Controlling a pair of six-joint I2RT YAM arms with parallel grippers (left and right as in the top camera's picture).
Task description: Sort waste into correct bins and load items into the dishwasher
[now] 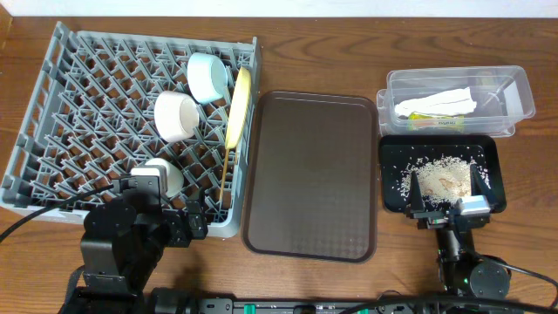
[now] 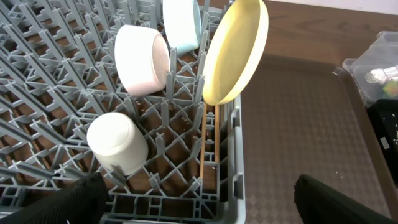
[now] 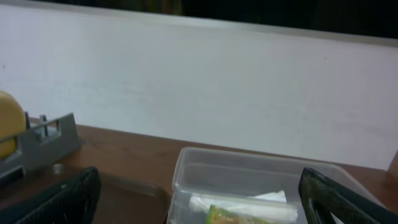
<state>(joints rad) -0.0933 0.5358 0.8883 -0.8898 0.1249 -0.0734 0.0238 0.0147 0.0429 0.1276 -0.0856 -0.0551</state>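
Loading: round yellow plate (image 1: 238, 106), blue bowl (image 1: 207, 76), white bowl (image 1: 177, 116), white cup (image 1: 166, 176), apparently wooden chopsticks (image 2: 203, 143) are sitting in grey plastic rack (image 1: 52, 105).
Rice scraps (image 1: 440, 179), paper napkin (image 1: 440, 102): lying binned.
Left gripper (image 2: 199, 199), right gripper (image 3: 199, 193): gaping, empty.
Remaining: nothing.

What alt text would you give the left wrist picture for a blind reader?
A grey dish rack holds a yellow plate standing on edge, a white bowl and a light blue bowl on their sides, a small white cup and wooden chopsticks. A brown tray lies beside it; dark fingers of the left gripper edge the bottom corners.
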